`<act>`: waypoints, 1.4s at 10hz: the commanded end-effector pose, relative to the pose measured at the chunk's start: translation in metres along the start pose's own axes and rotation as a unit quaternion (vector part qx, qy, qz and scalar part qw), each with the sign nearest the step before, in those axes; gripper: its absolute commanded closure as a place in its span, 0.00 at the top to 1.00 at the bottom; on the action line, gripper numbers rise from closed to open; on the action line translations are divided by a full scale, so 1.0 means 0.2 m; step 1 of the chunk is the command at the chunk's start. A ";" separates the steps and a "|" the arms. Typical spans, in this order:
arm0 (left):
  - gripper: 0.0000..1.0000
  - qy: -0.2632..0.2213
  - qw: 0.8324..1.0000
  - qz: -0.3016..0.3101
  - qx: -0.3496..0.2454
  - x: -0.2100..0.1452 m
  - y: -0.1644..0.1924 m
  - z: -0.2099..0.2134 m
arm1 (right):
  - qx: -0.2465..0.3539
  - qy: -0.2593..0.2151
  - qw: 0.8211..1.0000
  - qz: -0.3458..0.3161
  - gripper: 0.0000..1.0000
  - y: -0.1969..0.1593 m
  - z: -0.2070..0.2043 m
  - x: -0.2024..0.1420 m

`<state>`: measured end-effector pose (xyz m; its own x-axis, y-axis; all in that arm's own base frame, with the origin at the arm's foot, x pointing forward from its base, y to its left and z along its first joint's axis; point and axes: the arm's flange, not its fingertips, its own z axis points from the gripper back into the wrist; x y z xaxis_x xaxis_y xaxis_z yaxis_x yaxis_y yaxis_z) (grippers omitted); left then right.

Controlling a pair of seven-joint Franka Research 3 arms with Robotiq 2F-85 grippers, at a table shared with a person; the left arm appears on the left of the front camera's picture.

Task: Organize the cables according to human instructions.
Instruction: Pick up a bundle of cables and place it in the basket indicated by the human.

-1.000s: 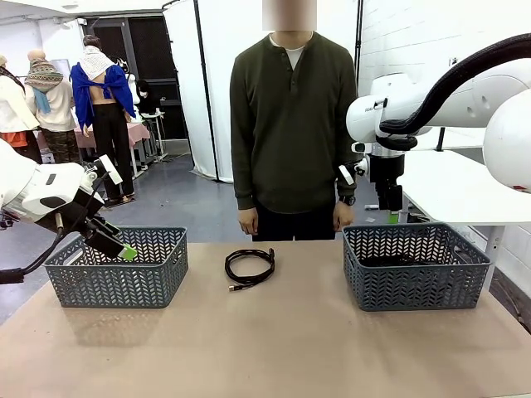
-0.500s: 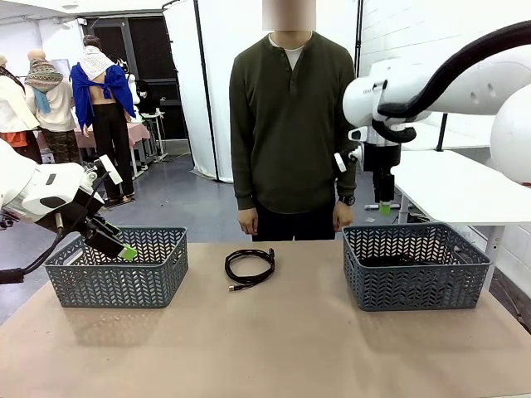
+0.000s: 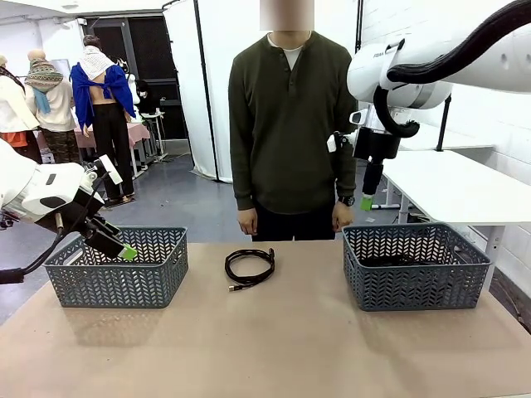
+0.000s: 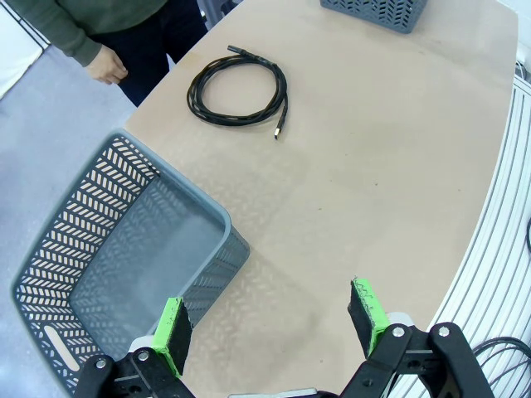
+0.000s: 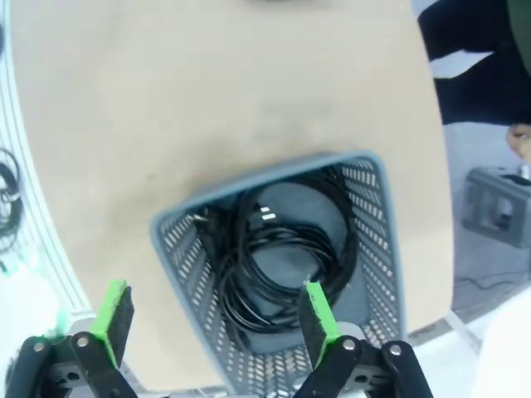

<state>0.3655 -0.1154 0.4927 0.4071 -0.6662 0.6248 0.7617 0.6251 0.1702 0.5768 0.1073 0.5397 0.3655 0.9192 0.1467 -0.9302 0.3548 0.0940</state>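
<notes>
One coiled cable (image 3: 250, 268) between two baskets (image 3: 116, 267)

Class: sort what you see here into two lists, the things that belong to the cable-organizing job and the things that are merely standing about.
Part of the job:
coiled cable on the table
cables in the right basket
left basket
person
left gripper, open
right gripper, open

Just standing about:
white side table
white curtain

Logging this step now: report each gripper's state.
Left gripper: open, holding nothing, beside the grey lattice plastic basket.
Right gripper: open, holding nothing.
</notes>
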 end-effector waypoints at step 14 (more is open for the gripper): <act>1.00 -0.006 1.000 0.004 -0.003 0.00 0.01 -0.01 | -0.027 -0.057 0.998 0.028 1.00 0.66 -0.46 0.11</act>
<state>0.3655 -0.1154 0.4927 0.4071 -0.6662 0.6249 0.7617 0.6251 0.1703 0.4582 0.1911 0.4650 0.3048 0.9170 0.2574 -0.9508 0.3085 0.0268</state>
